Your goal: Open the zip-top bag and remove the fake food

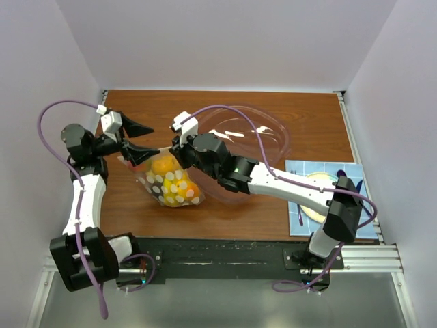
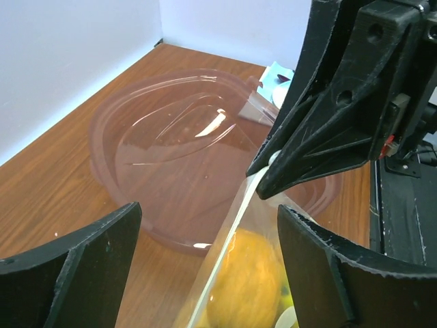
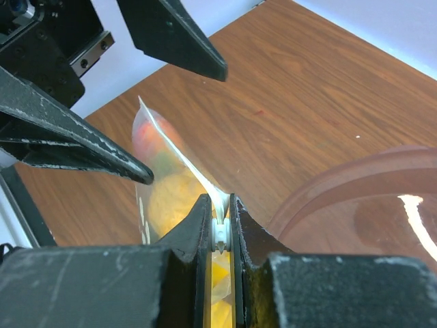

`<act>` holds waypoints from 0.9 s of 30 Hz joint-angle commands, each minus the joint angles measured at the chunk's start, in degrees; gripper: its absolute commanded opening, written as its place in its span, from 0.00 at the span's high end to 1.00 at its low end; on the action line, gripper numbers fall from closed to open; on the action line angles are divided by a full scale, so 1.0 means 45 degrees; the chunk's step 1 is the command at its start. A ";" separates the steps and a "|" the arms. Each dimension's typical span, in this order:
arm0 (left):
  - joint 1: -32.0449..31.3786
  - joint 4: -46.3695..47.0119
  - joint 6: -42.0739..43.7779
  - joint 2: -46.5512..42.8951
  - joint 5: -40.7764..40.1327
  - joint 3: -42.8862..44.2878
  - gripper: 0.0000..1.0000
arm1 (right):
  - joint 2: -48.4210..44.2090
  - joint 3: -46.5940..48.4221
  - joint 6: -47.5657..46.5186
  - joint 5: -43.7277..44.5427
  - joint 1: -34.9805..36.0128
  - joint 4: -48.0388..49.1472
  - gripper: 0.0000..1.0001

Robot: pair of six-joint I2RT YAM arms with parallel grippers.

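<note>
The zip-top bag (image 1: pixel 174 186) hangs from the right hand over the table (image 1: pixel 307 116) just left of the pinkish bowl (image 1: pixel 270 140), with the fake food (image 1: pixel 164 165) inside it. The right hand (image 3: pixel 220 229) is clenched on the bag's top edge, pinching the strip between its fingers; the left hand (image 1: pixel 147 140) is released, its fingers spread wide to either side of the bag's other end.
</note>
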 commanded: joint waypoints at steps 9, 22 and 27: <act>-0.0762 -0.1423 0.1994 -0.0311 0.0943 -0.0381 0.12 | -0.1246 0.0392 0.0027 -0.0716 0.0009 -0.0458 1.00; -0.4435 -1.9571 1.7153 0.2324 -0.4350 0.4952 0.73 | -0.2712 -0.0545 -0.0169 -0.0463 0.0009 -0.1200 1.00; -0.4435 -1.9829 1.7468 0.1584 -0.4896 0.5032 0.70 | -0.3279 -0.1092 -0.0188 -0.0248 0.0009 -0.1298 1.00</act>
